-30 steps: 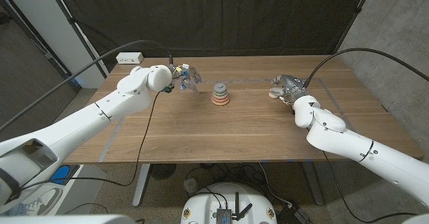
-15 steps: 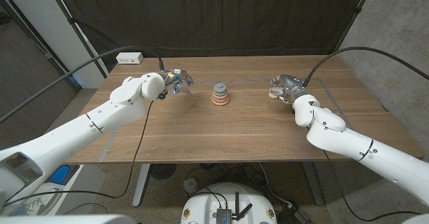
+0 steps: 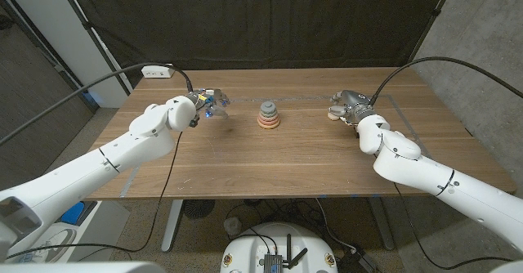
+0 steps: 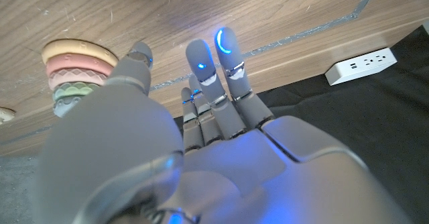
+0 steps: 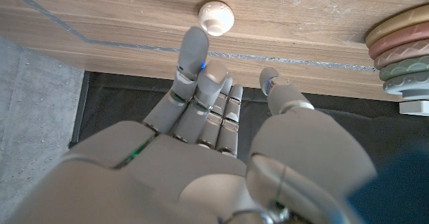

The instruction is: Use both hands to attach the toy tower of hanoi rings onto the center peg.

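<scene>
**Ring stack at table centre, both hands held apart from it**

Head view. Wooden table (image 3: pixel 270 163) is seen before a black curtain (image 3: pixel 270 20), with a grey wall at the right. A white power strip (image 3: pixel 158 72) lies at the far left corner of the table, and a line of tape (image 3: pixel 310 98) is laid along the far side. The stack of rings (image 3: pixel 268 116) stands near the middle of the far half, wide rings below, a grey top piece above. The left hand (image 3: pixel 209 101) is held to the left of the stack, well apart from it, fingers spread, nothing gripped. The right hand (image 3: pixel 346 107) is placed to the right of the stack, also apart from it; a small pale knobbed piece is seen just beside its fingers. Whether it is touched cannot be told.

Left wrist view. The left hand (image 4: pixel 201 137) is shown from behind, fingers (image 4: pixel 228 49) extended and apart, holding nothing. The stack of rings (image 4: pixel 70 73) is seen beyond the thumb, yellow, pink and green layers visible. The power strip (image 4: pixel 358 63) appears past the table edge.

Right wrist view. The right hand (image 5: pixel 214 137) is shown with fingers (image 5: pixel 194 49) stretched and loosely spread, nothing grasped. The pale knobbed piece lies on the table just past the fingertips, not gripped. The stack of rings (image 5: pixel 402 53) is seen off to the thumb side.
</scene>
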Motion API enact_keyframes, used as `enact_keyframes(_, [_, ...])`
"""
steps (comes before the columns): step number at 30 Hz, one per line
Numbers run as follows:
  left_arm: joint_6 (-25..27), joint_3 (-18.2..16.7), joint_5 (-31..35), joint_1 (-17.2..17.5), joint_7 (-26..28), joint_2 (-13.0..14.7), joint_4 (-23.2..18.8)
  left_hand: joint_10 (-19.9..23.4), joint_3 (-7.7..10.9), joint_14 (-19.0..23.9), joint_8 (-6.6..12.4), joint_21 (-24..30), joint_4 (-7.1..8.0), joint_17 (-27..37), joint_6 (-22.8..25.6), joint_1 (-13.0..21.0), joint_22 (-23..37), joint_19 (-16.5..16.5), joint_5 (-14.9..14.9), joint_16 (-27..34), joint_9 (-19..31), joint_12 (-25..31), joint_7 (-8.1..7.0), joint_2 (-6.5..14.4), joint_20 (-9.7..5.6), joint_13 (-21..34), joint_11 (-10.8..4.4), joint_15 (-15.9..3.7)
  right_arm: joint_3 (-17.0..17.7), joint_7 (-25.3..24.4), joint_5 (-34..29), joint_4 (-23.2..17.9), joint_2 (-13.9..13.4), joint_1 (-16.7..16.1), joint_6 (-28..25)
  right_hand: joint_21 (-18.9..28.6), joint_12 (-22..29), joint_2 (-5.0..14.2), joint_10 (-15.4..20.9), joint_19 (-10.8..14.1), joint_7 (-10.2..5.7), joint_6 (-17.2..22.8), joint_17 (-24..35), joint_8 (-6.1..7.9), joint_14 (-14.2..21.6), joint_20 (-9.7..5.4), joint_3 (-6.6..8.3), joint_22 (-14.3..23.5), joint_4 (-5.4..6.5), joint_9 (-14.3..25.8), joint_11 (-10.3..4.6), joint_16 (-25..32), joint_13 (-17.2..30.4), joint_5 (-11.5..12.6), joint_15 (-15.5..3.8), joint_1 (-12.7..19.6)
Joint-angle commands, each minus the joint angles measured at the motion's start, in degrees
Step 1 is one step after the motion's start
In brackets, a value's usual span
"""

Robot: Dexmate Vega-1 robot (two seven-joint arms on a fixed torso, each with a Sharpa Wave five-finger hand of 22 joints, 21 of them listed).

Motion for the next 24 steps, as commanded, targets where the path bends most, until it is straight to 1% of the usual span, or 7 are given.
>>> enact_keyframes(1, [-1.1,-3.0,-1.7,6.1,12.4,-0.1,0.3,0.6,0.32,0.4,0.52,0.4,-0.04,0.0,0.7,0.2,0.2,0.6,0.4,0.3,0.1,0.2,-0.29,0.3,-7.78,0.1,-0.21,-3.59,0.3,-0.7,-0.1,-0.5,-0.1,-0.8,-0.2,0.4,-0.2,0.0,0.4,0.6,0.16,0.3,0.2,-0.16,0.4,-3.46,0.24,0.2,-0.05,0.2,-0.08,0.3,0.1,0.4,-1.34,-0.5])
enact_keyframes(6, [-2.5,-5.1,-4.2,8.6,16.8,-0.4,0.9,1.0,0.29,0.5,0.56,0.3,0.08,0.0,1.1,-0.1,0.2,0.6,0.4,0.3,0.1,0.2,-0.53,0.3,-7.7,0.0,-0.34,-3.59,0.6,-1.2,0.1,-0.2,-0.4,-1.1,1.6,0.4,-0.3,-0.1,-0.1,0.5,0.25,-0.1,0.0,-0.37,0.3,-3.45,0.27,0.2,-0.1,0.1,0.0,0.2,0.1,0.4,-1.35,-0.5])
enact_keyframes(8, [-2.7,-5.3,-4.8,8.9,17.3,-0.3,1.0,1.1,0.28,0.5,0.63,0.2,0.1,-0.1,1.4,-0.1,0.1,0.5,0.4,0.2,0.1,0.2,-0.66,0.3,-7.69,0.0,-0.36,-3.59,0.6,-1.1,0.1,-0.1,-0.4,-1.1,2.0,0.4,-0.4,-0.15,-0.3,0.5,0.26,-0.5,0.2,-0.52,0.4,-3.43,0.27,0.3,-0.09,0.1,-0.01,0.4,0.2,0.4,-1.33,-0.6])
enact_keyframes(9, [-2.7,-5.9,-5.3,9.9,19.3,-0.9,1.4,1.2,0.3,0.5,0.61,0.2,0.12,-0.2,1.4,-0.2,0.1,0.5,0.4,0.2,0.0,0.2,-0.67,0.4,-7.7,0.0,-0.34,-3.59,0.6,-1.2,0.0,0.2,-0.4,-1.0,2.6,0.5,-0.4,-0.15,-0.3,0.6,0.27,-0.5,0.2,-0.51,0.5,-3.42,0.27,0.3,-0.08,0.1,0.01,0.4,0.2,0.4,-1.33,-0.6])
enact_keyframes(14, [-3.7,-7.6,-7.9,12.3,23.3,-1.8,2.2,1.4,0.3,0.2,0.66,0.0,0.2,-0.4,1.7,-0.4,-0.1,0.4,0.5,-0.1,0.0,0.2,-0.73,0.4,-7.66,-0.1,-0.38,-3.59,1.0,-2.0,0.0,1.1,-0.2,-1.4,4.3,0.4,-0.4,-0.21,-0.4,0.4,0.19,-0.6,0.3,-0.57,0.4,-3.4,0.27,0.3,-0.04,0.0,-0.11,0.5,0.2,0.4,-1.3,-0.7])
enact_keyframes(21, [-2.8,-8.6,-9.4,13.2,24.9,-1.1,1.7,1.8,0.36,0.1,0.74,-0.2,0.26,-0.6,2.2,-0.6,-0.2,0.4,0.5,-0.3,0.0,0.1,-0.82,0.6,-7.66,-0.2,-0.48,-3.59,1.7,-2.9,0.3,2.0,0.4,-2.1,6.1,0.3,-0.3,-0.24,-0.4,0.1,0.17,-0.6,0.1,-0.58,0.2,-3.39,0.29,0.2,0.0,0.0,-0.16,0.3,0.2,0.4,-1.29,-0.8])
enact_keyframes(24, [-3.0,-8.9,-10.0,13.8,26.0,-0.9,1.8,1.9,0.38,0.2,0.74,-0.2,0.25,-0.6,2.3,-0.7,-0.2,0.4,0.5,-0.3,0.0,0.2,-0.81,0.6,-7.66,-0.2,-0.52,-3.6,1.2,-2.8,-0.2,2.6,0.8,-2.0,6.7,0.3,-0.4,-0.25,-0.4,0.1,0.16,-0.6,0.2,-0.58,0.2,-3.38,0.3,0.2,0.0,0.0,-0.12,0.4,0.2,0.4,-1.29,-0.8])
